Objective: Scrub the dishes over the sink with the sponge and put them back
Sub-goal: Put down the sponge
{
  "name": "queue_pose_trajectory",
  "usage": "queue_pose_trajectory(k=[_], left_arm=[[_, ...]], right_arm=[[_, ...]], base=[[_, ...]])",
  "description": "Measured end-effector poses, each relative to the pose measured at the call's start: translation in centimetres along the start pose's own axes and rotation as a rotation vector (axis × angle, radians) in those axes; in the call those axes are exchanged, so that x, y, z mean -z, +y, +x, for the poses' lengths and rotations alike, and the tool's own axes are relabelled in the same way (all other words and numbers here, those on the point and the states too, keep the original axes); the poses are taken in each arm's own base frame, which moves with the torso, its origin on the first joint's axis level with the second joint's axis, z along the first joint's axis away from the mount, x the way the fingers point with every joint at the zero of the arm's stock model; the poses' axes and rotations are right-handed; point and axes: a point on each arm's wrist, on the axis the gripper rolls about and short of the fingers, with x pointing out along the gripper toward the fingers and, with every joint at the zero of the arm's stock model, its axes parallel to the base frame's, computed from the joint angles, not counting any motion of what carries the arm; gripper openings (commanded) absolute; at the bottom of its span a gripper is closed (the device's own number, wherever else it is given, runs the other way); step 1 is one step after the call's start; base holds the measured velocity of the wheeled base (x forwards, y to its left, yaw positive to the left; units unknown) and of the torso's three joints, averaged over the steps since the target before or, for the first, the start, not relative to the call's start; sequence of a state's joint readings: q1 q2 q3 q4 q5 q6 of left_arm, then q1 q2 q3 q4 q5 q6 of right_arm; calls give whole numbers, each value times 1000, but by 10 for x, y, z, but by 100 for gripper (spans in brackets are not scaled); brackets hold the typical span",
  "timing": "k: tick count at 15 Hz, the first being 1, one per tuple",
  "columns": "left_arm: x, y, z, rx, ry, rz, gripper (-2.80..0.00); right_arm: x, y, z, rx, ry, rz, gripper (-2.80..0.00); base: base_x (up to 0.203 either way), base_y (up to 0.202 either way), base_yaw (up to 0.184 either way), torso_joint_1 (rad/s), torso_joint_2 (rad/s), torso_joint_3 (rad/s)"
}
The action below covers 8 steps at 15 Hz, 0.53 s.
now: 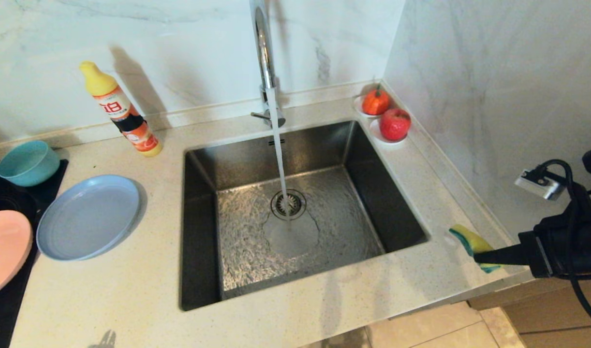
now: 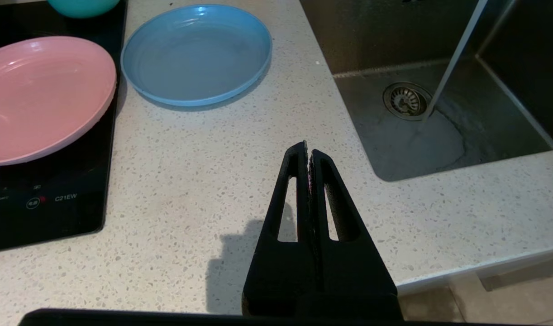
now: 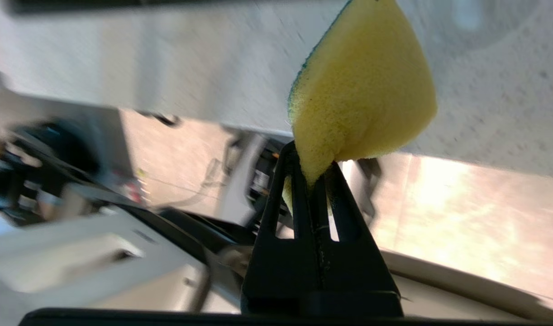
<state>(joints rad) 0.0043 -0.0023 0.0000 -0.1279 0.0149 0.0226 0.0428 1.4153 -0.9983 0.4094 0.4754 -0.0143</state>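
White marble-veined walls (image 1: 469, 72) meeting at a rear right corner. Pale speckled stone counter (image 1: 131, 299) with a low upstand along both walls. Beige tiled floor (image 1: 421, 328) below the front edge. Hard shadows cast on the back wall.

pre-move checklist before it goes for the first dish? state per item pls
1. Sponge held: ok, the right tool is shut on its corner, above the counter's right end.
2. Left tool free: ok, shut on nothing above the counter. It must open before it grasps.
3. Dishes reachable: ok, blue plate, pink plate and teal bowl sit uncovered left of the sink.
4. Water: ok, the tap runs onto the drain.
5. Basin free: ok, nothing lies in it.
6. Grip security: cannot tell, only a corner of the sponge is pinched.
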Motion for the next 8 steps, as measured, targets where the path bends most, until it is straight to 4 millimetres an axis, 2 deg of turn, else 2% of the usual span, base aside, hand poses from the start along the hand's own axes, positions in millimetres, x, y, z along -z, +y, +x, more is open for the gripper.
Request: queue_pose_trajectory(k=[8], left_arm=[[0,0,0,0,0,0,-280]], right_arm=[[22,-6,14,91,40,-130,-280]], base=[[0,0,0,0,0,0]])
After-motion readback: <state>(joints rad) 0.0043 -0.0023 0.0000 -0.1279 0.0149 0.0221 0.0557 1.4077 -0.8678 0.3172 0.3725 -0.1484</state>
